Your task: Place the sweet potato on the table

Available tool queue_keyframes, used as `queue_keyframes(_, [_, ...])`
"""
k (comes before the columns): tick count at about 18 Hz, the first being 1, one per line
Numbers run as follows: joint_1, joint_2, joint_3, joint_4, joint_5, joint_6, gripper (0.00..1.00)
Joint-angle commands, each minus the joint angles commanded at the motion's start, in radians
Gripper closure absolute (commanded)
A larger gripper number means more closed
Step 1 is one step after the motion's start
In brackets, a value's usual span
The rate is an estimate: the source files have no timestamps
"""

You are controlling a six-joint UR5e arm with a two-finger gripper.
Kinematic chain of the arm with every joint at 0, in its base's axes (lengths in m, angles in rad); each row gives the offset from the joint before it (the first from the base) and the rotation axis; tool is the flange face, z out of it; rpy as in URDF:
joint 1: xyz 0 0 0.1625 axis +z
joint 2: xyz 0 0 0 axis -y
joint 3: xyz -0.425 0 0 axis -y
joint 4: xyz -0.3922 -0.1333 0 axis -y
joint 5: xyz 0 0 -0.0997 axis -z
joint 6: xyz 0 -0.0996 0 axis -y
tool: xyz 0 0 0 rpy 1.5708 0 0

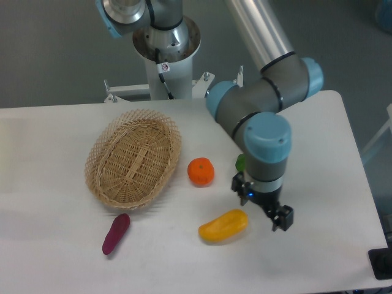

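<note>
The potato (116, 233) lies flat on the table (55, 263), just in front of the basket (133, 158) — placing looks done. The gripper (278, 217) hangs well right, past the mango (223, 225), empty — finger spacing unclear.

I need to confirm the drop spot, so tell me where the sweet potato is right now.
The sweet potato lies on the table, lower left in the camera view, just below the wicker basket.
</note>
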Motion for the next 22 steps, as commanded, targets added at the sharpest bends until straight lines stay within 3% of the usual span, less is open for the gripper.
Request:
queue_keyframes(14, [0.109,0.0,-0.012,0.0,-0.002,0.129,0.0])
queue_keyframes(22, [0.114,-0.003,-0.014,0.002,0.0,0.14,0.0])
